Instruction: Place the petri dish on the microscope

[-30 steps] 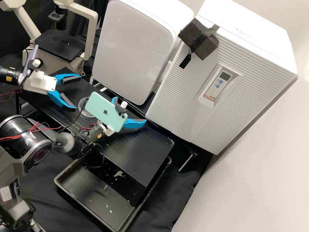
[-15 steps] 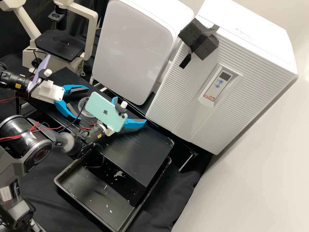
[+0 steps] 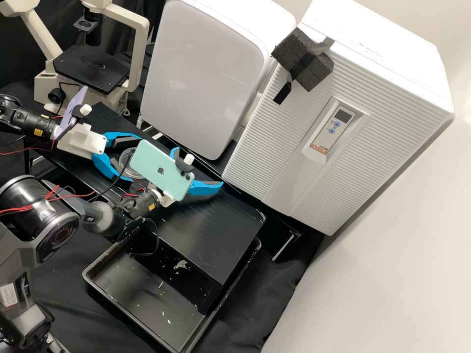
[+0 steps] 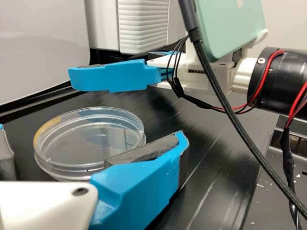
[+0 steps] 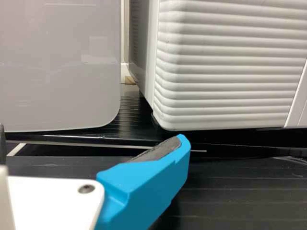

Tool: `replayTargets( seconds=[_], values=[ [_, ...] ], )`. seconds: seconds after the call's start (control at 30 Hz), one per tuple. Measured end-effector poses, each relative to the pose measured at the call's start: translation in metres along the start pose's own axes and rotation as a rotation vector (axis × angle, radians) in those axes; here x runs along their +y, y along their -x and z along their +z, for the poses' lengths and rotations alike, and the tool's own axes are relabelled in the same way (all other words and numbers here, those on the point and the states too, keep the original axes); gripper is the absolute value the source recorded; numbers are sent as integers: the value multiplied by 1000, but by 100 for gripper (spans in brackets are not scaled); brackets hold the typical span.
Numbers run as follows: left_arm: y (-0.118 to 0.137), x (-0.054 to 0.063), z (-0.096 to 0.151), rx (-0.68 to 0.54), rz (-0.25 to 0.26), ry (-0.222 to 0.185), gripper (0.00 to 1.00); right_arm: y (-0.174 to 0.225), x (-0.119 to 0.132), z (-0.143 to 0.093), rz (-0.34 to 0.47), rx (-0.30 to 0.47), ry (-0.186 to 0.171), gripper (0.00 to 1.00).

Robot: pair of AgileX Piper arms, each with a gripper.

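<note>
- Petri dish [image 4: 86, 139] lying flat on the bench [image 4: 216, 148].
- Left gripper [image 3: 137, 160] wide open, its fingers either side of the dish.
- Right gripper [image 3: 197, 166] open too, over the bench.

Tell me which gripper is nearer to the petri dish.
Left. The left gripper flanks the petri dish, open; the right gripper is farther right in the high view.

Left gripper [image 3: 136, 158] moved closer, jaws now to either side of petri dish [image 4: 81, 141]
</note>
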Motion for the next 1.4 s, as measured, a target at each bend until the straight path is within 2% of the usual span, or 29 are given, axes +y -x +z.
replayTargets(
  seconds=[0.37,0.67,1.07,1.1,1.4],
  values=[
    [-3,4,1,-3,4,27,100,0,0,0,0,0,0,100],
    [-6,6,0,6,-7,20,100,0,0,0,0,0,0,100],
    [-10,2,2,-3,-14,20,100,0,0,0,0,0,0,100],
    [-10,2,2,-2,-15,20,0,0,0,0,0,0,0,100],
    [-10,3,2,-5,-5,21,0,0,0,0,0,0,0,100]
  ],
)
